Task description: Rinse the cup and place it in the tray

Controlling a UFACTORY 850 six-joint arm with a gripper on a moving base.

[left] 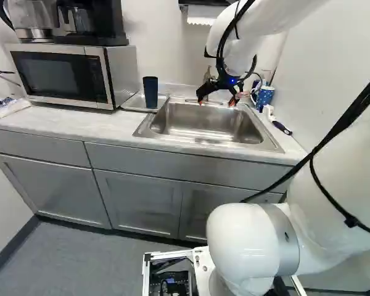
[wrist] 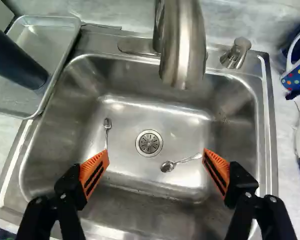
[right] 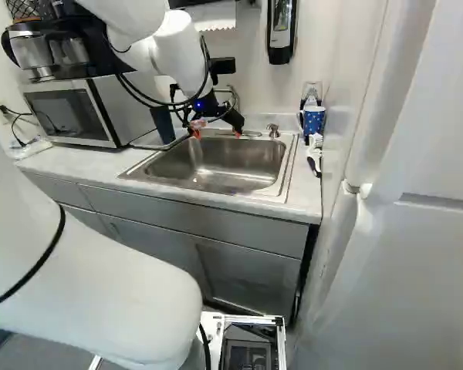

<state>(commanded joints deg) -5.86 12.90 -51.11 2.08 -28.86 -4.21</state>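
Right of upper centre in the left base view, the gripper (wrist: 156,165) stands wide open above the sink (wrist: 140,82), holding nothing. Further left there, the dark cup (left: 150,92) stands upright in the tray (wrist: 52,42); regrasping it would likely need a leftward move, fingers straddling its vertical axis.

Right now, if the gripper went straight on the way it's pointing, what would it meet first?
Most likely the sink floor near the drain; the faucet seems to lie outside the gripper's line, though depth is unclear.
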